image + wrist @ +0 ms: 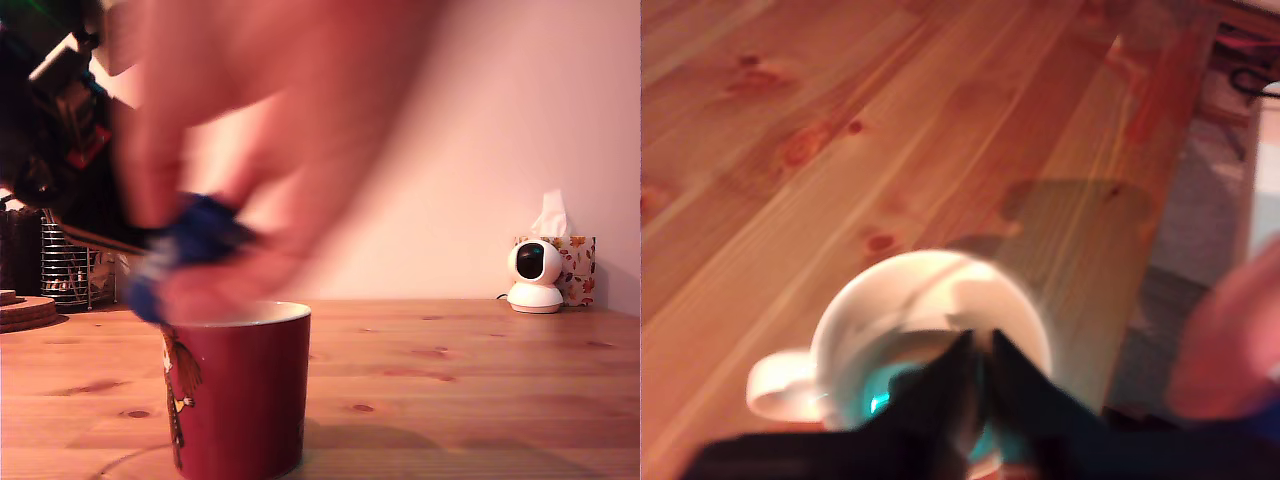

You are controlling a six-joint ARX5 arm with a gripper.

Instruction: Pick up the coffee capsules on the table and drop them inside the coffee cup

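Up close, a blurred hand reaches over the dark-red mug with its cream-white inside, fingers around a smeared blue object just above the rim; whether it is a coffee capsule cannot be told. The mug stands on the pine counter at the near left of the exterior view. From the wrist view, the black gripper hangs over the mug's mouth, jaws nearly together, nothing visibly held. Far right in the exterior view, a white dome camera sits beside a floral tissue box.

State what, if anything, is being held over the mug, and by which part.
A person's hand pinches a blurred blue object in its fingertips above the coffee cup; where exactly cannot be told.
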